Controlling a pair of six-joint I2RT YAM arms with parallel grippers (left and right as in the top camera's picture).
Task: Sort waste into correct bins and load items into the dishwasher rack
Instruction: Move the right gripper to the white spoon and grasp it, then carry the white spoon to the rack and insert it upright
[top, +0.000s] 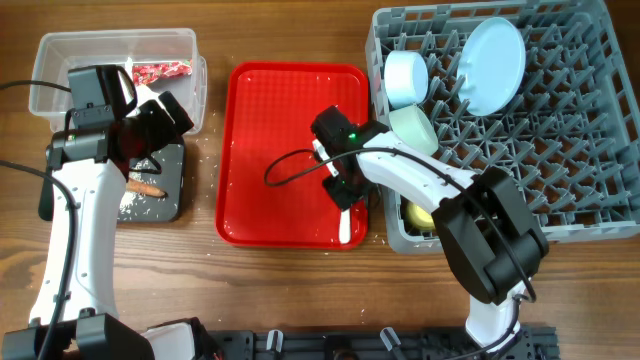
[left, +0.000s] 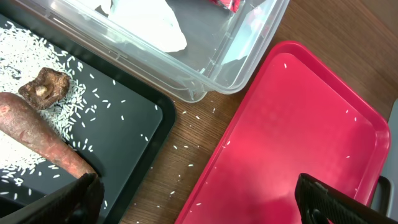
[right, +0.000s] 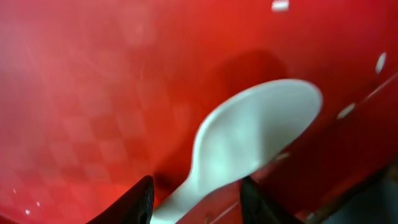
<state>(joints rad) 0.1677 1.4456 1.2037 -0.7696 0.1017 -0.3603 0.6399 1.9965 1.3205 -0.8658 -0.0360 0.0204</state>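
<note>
My right gripper (top: 341, 188) (right: 198, 202) is open low over the red tray, its fingers straddling the handle of the white spoon (top: 346, 226) (right: 255, 134) that lies there. My left gripper (top: 150, 125) (left: 205, 205) is open and empty above the black tray's (top: 172, 200) (left: 134, 130) edge. The tray holds rice (left: 37, 50), a reddish-brown carrot and a brown lump (left: 43, 87). The clear tub (top: 60, 50) (left: 205, 68) holds the red wrapper (top: 160, 71) and white tissue (left: 149, 22). The grey rack (top: 580, 150) holds the blue plate (top: 493, 62), blue bowl (top: 406, 78), green-white bowl (top: 413, 127) and yellow cup (top: 418, 213).
The red serving tray (top: 260, 150) (left: 298, 124) lies between the bins and the rack, with a few rice grains on it. Loose grains lie on the wooden table (top: 205, 160) (left: 186, 149) between the black tray and the red tray.
</note>
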